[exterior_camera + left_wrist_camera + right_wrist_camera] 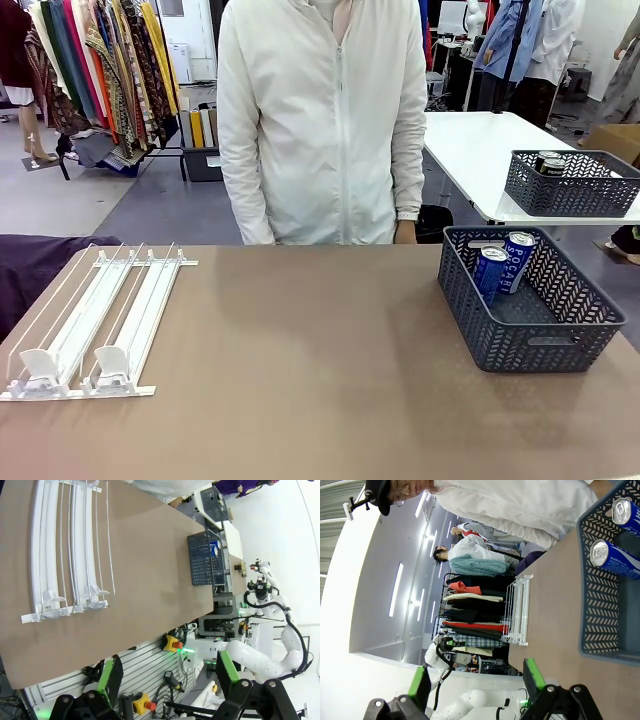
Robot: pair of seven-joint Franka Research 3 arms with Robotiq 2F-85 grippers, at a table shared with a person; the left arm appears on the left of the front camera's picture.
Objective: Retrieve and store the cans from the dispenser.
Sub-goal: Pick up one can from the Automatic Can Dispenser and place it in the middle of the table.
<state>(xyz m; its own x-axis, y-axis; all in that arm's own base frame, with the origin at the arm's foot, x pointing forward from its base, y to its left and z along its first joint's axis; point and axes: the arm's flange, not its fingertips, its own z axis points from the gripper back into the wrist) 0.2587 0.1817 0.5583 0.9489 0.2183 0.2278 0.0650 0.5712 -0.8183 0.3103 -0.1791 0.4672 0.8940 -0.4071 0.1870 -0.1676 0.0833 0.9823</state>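
You have a brown table (300,350) in a shop-like room with clothes racks behind a person (320,120) in white. One white dispenser (95,325) lies well left of the grey basket (530,315) on the brown table, which holds two blue cans (505,265). The left claw (167,685) and right claw (477,685) are both spread, holding nothing.

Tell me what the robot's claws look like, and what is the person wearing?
Each claw has two black fingers faced with bright green pads: the left gripper and the right gripper look alike. Farther off, a smooth white jointed robot arm carries black cables. The person wears a white zip-up jacket with long sleeves.
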